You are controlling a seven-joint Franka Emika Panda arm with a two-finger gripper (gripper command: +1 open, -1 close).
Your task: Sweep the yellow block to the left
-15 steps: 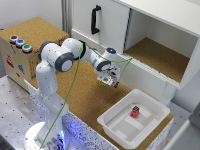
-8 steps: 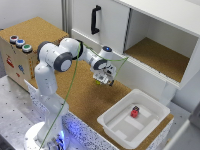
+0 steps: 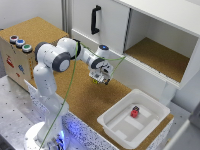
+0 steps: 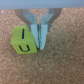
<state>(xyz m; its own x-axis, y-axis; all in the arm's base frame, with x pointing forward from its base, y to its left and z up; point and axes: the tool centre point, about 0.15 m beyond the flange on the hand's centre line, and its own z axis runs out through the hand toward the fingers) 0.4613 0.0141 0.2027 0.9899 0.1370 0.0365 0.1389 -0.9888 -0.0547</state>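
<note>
Franka Emika Panda arm point(image 3: 60, 57) reaching out over a cork-topped counter point(image 3: 80, 95), gripper point(image 3: 101, 79) lowered close to the surface in front of the white cabinet point(image 3: 112, 27). Seen from the wrist camera, gripper point(image 4: 38, 42) with jaws drawn nearly together, only a thin slit between the two metal fingers point(image 4: 42, 35), nothing held between them. Yellow block point(image 4: 24, 41) resting on the cork directly beside the fingers, its side touching or all but touching the nearer finger, dark markings on its upper and front faces. In the exterior view, yellow block barely visible, a small yellow-green speck point(image 3: 95, 81) at the gripper's tip, on the side toward the exterior view's left. White bin point(image 3: 112, 125) sitting well apart on the counter toward the exterior view's right, small red block point(image 3: 134, 111) inside it near the far wall. Cabinet with black door handle point(image 3: 94, 19) and an open, cork-floored compartment point(image 3: 155, 55) behind the arm. Wooden box point(image 3: 12, 60) with coloured buttons point(image 3: 20, 43) at the exterior view's left.
</note>
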